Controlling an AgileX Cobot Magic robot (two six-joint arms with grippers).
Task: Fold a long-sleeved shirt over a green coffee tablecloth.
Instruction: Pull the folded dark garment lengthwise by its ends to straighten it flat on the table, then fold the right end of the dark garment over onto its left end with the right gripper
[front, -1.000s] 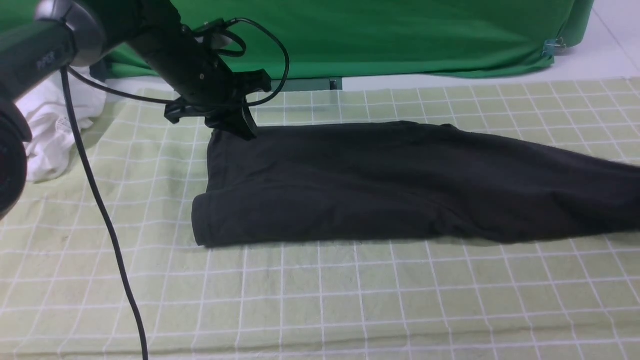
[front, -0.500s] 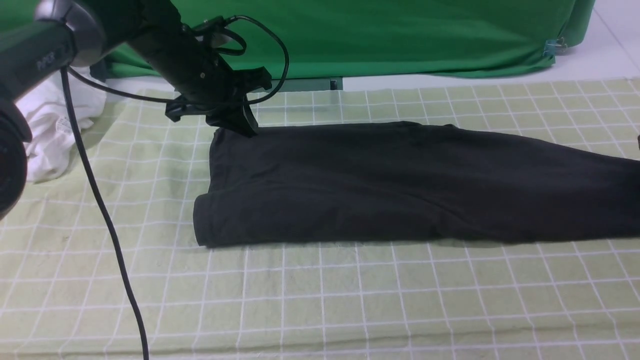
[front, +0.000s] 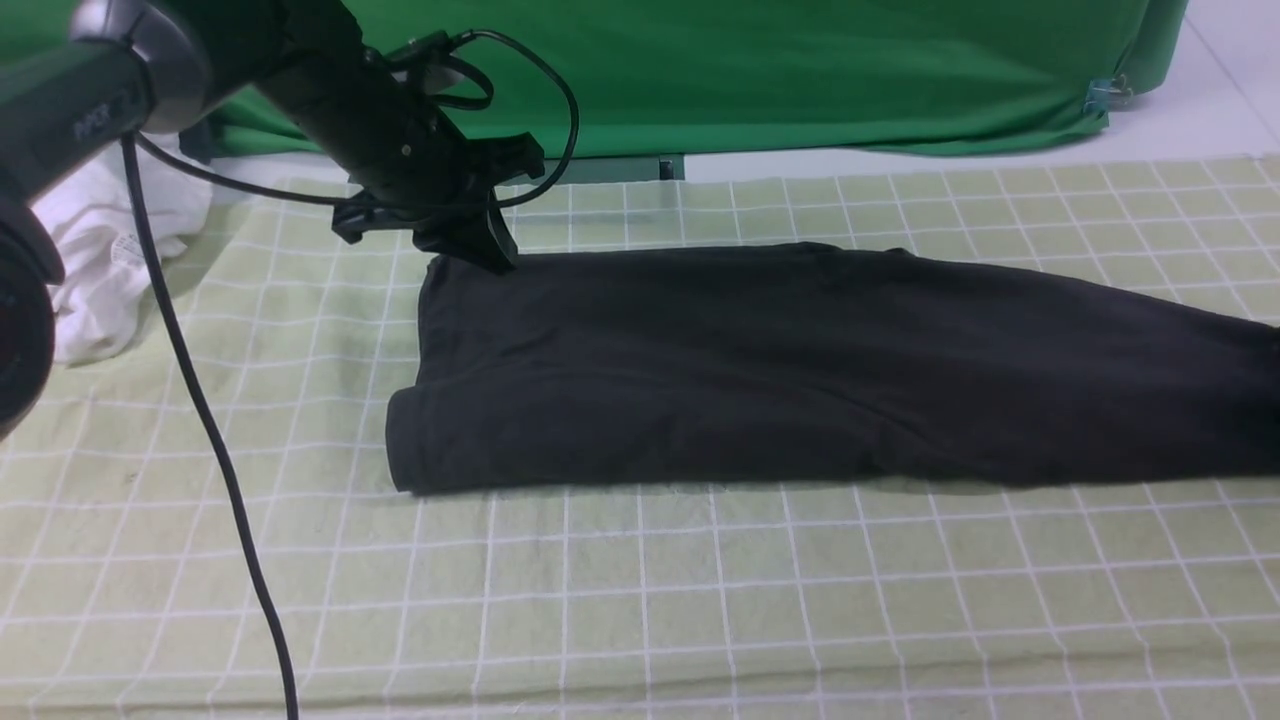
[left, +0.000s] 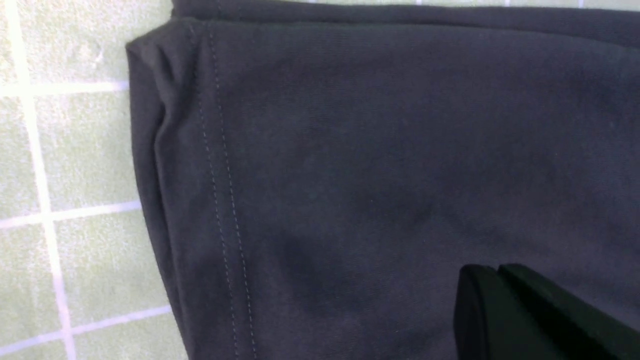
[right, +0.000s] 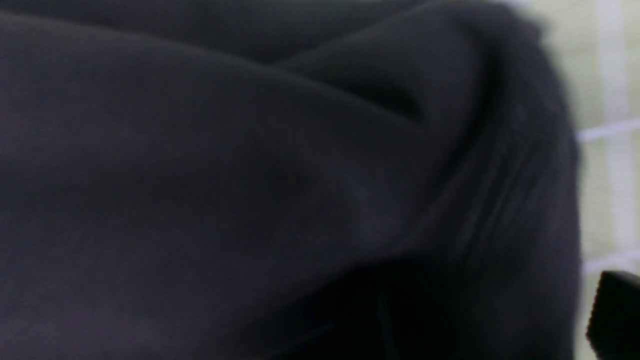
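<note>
**Charcoal shirt lies in a long band across the grid cloth**

Charcoal knit fills the middle of the front view: the long-sleeved shirt (front: 760, 370) lies folded in a long band on the green coffee tablecloth (front: 640, 600). Its near-left end is rolled into a soft edge and its other end runs off the right side of the picture. The left gripper (front: 487, 252) reaches down to the shirt's far-left corner, and a black cable (front: 200, 400) trails from the arm across the cloth. A white garment (front: 100, 260) sits crumpled at the far left, and plain green fabric (front: 800, 70) hangs behind.

The left wrist view shows the fingers (left: 530, 310), which are pressed together over flat fabric near a double-stitched hem (left: 220, 175). Whether any cloth is caught between them cannot be told.

The right gripper does not appear in the front view. The right wrist view is blurred and shows bunched dark folds very close, a strip of grid cloth and one black finger edge (right: 617, 315). Its state cannot be told.
</note>
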